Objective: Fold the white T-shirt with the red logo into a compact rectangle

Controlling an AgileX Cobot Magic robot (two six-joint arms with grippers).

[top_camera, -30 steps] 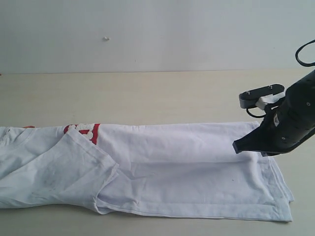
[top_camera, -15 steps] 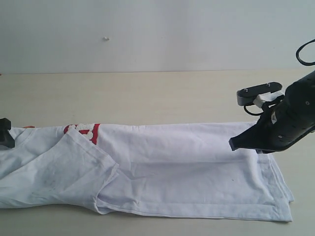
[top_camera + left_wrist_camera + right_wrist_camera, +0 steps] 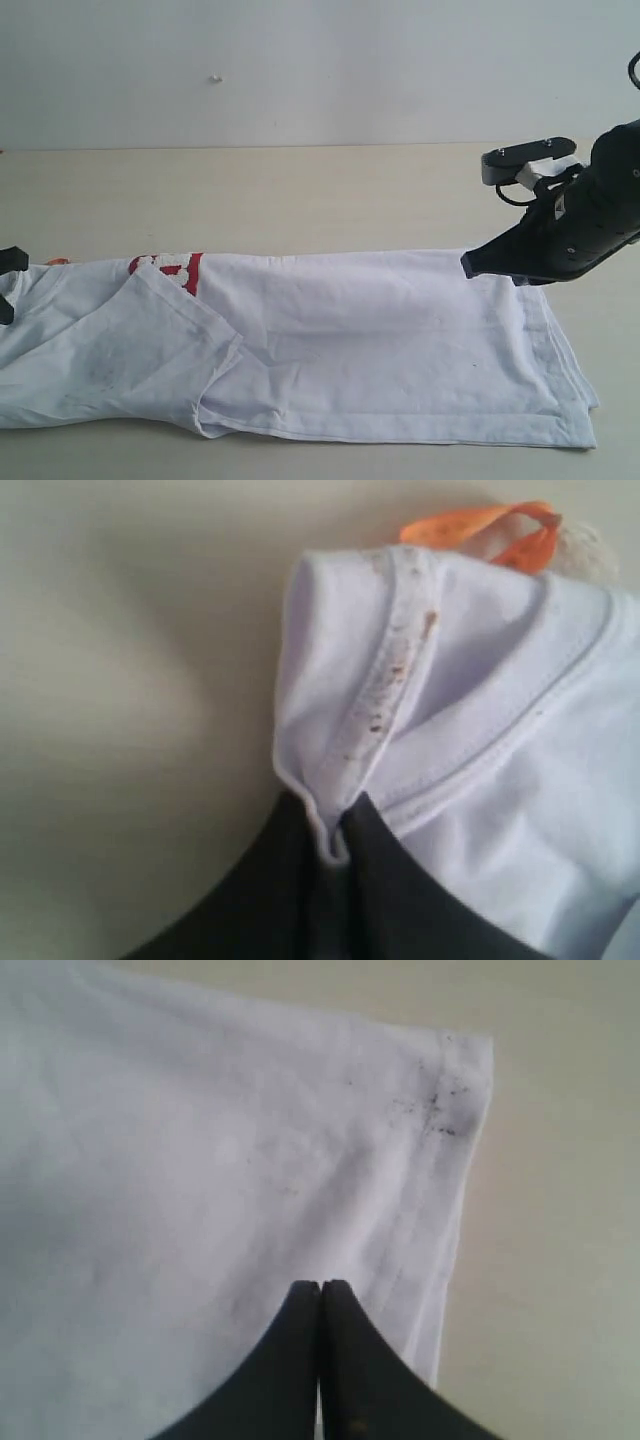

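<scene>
The white T-shirt (image 3: pixel 380 330) hides most of the red logo (image 3: pixel 191 270).

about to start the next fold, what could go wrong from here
The left claw pinches only a thin fold of collar on the white T-shirt; it could slip out on lifting.
The right claw is shut by the hem corner with no cloth visibly between its tips; it may lift nothing, leaving the fold lopsided.

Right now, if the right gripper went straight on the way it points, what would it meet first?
The white T-shirt: the right gripper, jaws shut, points across the cloth near its hem corner. How high it sits above the fabric is unclear.
</scene>
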